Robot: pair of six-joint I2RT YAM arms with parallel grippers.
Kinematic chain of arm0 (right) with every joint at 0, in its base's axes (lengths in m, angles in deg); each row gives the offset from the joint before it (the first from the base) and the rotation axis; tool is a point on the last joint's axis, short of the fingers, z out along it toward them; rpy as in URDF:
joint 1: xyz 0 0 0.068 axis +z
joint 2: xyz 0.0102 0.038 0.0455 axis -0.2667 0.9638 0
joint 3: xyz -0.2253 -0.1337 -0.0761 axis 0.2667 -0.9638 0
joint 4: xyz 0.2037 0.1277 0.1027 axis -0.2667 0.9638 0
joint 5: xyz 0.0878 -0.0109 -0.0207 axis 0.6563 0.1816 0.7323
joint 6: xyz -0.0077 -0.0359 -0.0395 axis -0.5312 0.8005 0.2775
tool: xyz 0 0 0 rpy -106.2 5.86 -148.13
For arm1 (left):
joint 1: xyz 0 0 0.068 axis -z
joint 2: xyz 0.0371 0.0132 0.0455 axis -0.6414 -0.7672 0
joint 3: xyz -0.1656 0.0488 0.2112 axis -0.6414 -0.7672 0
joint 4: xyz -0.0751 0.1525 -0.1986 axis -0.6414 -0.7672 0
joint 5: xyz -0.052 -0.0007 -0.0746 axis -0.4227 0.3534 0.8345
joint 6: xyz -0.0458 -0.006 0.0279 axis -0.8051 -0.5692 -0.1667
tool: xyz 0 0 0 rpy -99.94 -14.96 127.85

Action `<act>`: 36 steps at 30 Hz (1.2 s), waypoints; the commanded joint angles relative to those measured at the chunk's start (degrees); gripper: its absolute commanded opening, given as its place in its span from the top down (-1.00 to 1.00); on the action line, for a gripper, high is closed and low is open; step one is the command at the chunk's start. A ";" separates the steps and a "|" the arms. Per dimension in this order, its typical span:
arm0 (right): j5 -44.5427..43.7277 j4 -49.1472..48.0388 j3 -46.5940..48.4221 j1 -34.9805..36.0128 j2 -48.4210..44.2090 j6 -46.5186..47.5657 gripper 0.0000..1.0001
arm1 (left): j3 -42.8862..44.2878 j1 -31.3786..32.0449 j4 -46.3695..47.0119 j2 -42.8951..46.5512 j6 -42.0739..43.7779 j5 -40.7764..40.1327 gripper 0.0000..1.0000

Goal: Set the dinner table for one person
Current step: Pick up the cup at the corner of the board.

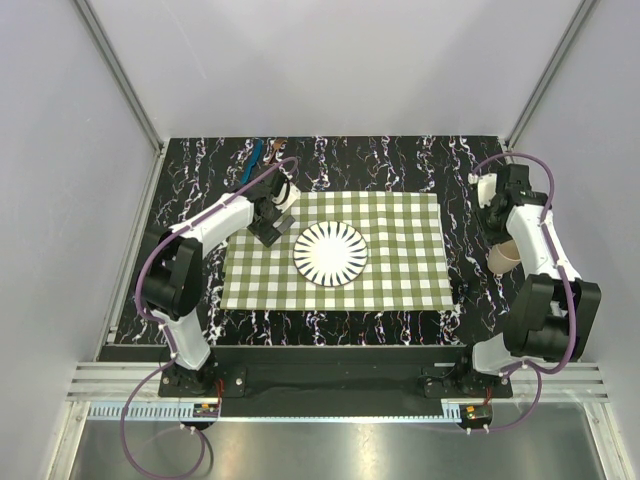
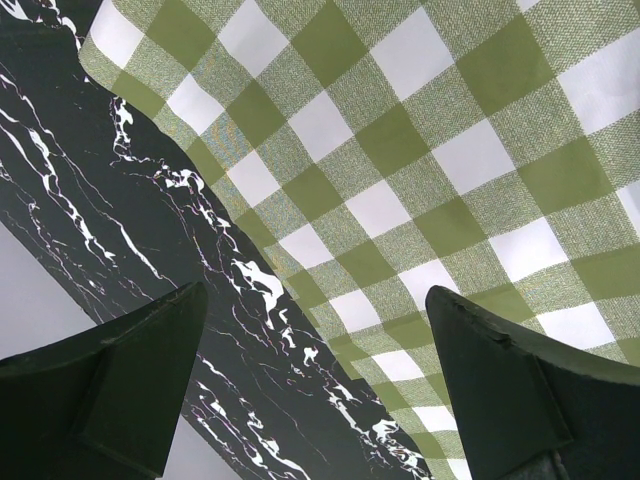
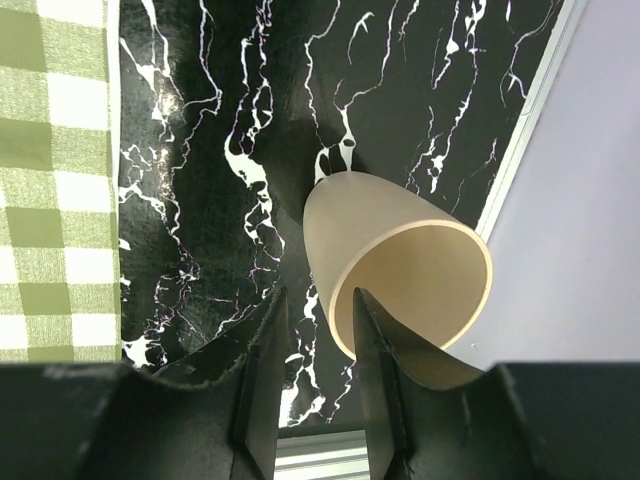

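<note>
At the right edge of the counter (image 3: 220,100), the right claw (image 3: 316,295) stands narrowly parted astride the near wall of a tan cup (image 3: 400,250); whether it pinches, I cannot tell. The left claw (image 2: 315,292) gapes wide over the edge of the checked cloth (image 2: 420,150), which covers the counter's middle and carries a striped plate (image 1: 330,253).

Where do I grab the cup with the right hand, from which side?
Pinch the cup by its wall at the near rim, from above. It seems to stand mouth-up on the table, so one finger fits inside, one outside. The right hand sits across that rim.
</note>
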 commanded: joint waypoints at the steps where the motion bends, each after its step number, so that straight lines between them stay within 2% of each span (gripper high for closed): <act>1: 0.44 -1.82 -1.10 -1.07 -0.35 -0.99 0.21 | 0.50 -0.37 1.63 1.31 -0.66 0.34 -0.97; 9: 0.44 -2.53 -2.50 -2.39 -0.18 -2.14 0.23 | 1.29 -0.28 1.55 0.26 -0.75 0.34 -0.97; 13: 0.35 -3.15 -3.30 -2.65 0.70 -2.58 0.59 | 1.82 -0.37 1.55 -0.36 -0.92 0.43 -0.97; 14: 0.35 -3.24 -3.39 -2.66 0.88 -2.75 0.79 | 1.90 -0.37 1.55 -0.36 -0.92 0.52 -0.98; 18: 0.09 -3.76 -3.65 -2.66 1.67 -3.19 1.00 | 1.82 -0.37 1.55 -0.53 -0.92 0.61 -0.97; 29: -0.97 -3.68 0.83 -2.66 -0.97 -0.48 1.00 | 1.46 -0.37 1.63 -0.71 -1.19 0.87 -0.97; 36: 1.57 -0.34 8.64 -2.66 0.08 1.20 1.00 | 1.55 -0.37 1.55 -1.06 -1.28 0.78 -0.97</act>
